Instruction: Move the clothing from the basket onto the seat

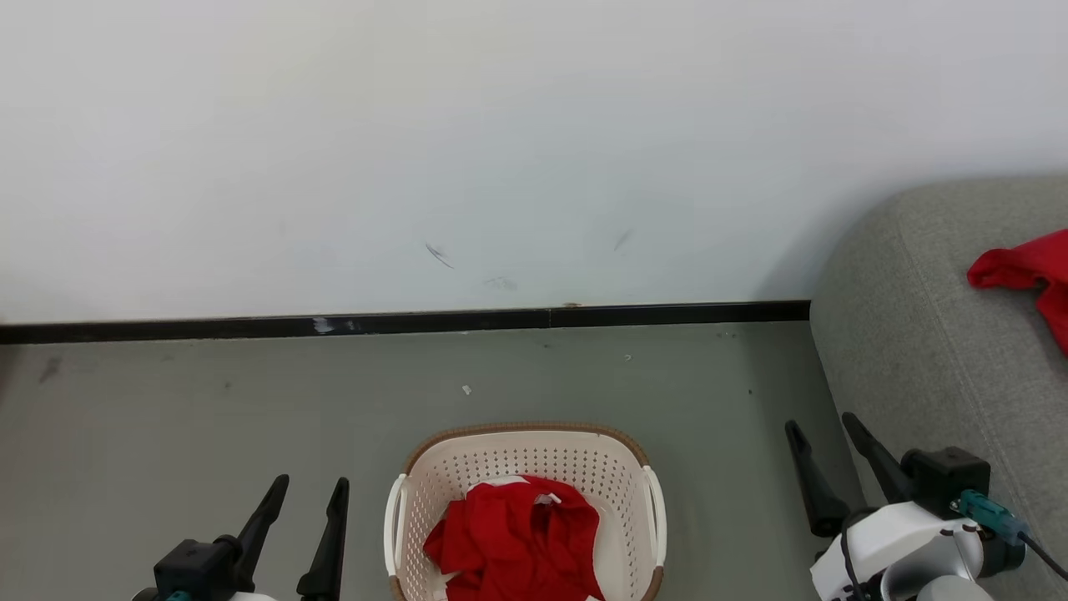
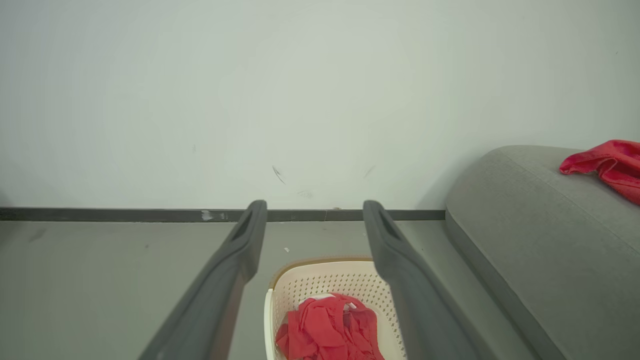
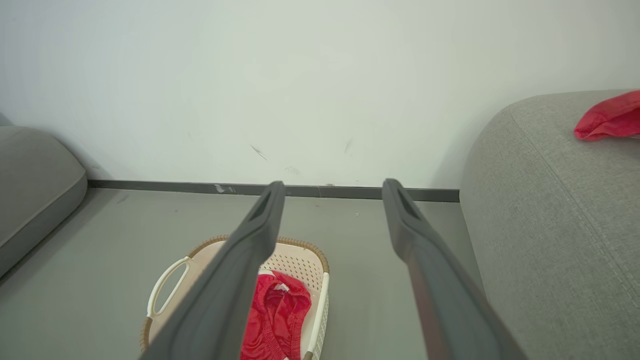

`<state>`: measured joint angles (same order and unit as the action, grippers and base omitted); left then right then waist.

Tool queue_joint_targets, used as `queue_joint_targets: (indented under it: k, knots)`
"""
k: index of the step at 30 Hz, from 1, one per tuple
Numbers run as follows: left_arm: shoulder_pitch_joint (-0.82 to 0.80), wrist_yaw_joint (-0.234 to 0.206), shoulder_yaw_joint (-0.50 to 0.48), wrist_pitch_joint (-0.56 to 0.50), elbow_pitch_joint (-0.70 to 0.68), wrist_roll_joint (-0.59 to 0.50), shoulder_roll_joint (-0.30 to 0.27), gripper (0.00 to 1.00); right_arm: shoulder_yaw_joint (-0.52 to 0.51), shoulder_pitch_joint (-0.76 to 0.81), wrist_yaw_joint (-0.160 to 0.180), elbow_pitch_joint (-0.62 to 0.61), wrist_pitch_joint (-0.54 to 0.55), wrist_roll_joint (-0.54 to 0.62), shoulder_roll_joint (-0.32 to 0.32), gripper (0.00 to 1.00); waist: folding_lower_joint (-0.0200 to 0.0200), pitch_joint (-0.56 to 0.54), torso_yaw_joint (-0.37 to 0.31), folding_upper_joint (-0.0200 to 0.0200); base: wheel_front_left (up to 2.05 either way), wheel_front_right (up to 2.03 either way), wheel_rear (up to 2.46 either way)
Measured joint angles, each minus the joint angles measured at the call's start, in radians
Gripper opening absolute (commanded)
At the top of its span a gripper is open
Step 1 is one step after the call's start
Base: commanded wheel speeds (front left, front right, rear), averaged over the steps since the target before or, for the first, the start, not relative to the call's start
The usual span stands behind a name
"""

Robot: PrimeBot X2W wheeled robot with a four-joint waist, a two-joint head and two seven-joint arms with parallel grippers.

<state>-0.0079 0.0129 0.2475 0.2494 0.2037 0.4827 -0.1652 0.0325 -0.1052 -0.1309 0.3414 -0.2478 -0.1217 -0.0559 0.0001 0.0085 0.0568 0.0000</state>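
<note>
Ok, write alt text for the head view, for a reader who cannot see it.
A cream basket holding red clothing stands on the grey floor before a white wall, between the open left gripper and the open right gripper. At the right, another red garment lies on the grey seat.

— Where's the basket point(image 1: 526, 432)?
— Six o'clock, upright on the floor: cream, perforated, with a brown rim and white handles. A crumpled red garment point(image 1: 517, 538) with white trim lies inside.
— And the seat point(image 1: 918, 351)?
— Grey, at three o'clock. A second red piece point(image 1: 1030, 267) lies bunched on top.
</note>
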Motion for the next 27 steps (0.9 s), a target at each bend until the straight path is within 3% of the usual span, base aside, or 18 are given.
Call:
queue_joint_targets:
  k: [27]
  knots:
    - [0.037, 0.044, -0.004, 0.0, 0.013, -0.047, 0.01, 1.0, -0.015, 0.088, 0.0, -0.067, 0.0, 0.011, 0.012, 1.0, -0.0001, 0.002, -0.035, 0.0, 0.0, 0.0, 0.0]
